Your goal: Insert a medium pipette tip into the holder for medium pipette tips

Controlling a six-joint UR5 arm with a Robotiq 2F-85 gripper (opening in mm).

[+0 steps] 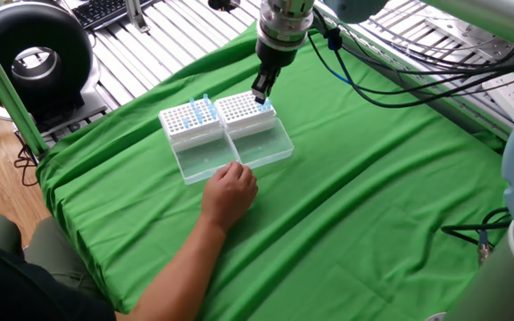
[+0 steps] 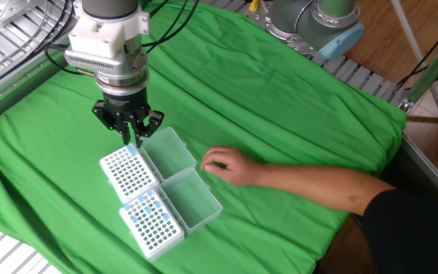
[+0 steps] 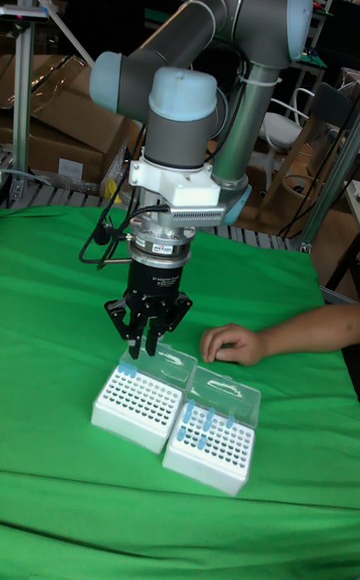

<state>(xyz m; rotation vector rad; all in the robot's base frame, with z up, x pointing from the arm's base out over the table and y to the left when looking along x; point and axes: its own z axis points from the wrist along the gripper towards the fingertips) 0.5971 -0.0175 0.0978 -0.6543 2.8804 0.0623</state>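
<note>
The arm's gripper (image 3: 144, 348) points straight down over the far left corner of the left white rack (image 3: 136, 406), its fingers drawn close together just above a blue tip (image 3: 128, 369) standing in that corner. A second white rack (image 3: 213, 446), touching the first on its right, holds several blue tips. Both clear lids lie open behind the racks on the green cloth (image 3: 60, 340), and a person's hand (image 3: 232, 344) rests on the cloth just behind the lids.

The bench (image 2: 295, 114) is mostly covered by a wrinkled green cloth (image 1: 373, 205). Two white pipette tip racks (image 2: 128, 173) (image 2: 152, 224) with open clear lids lie side by side, touching, on the cloth. A person's hand (image 2: 223, 164) rests on the cloth just beside the lids.
</note>
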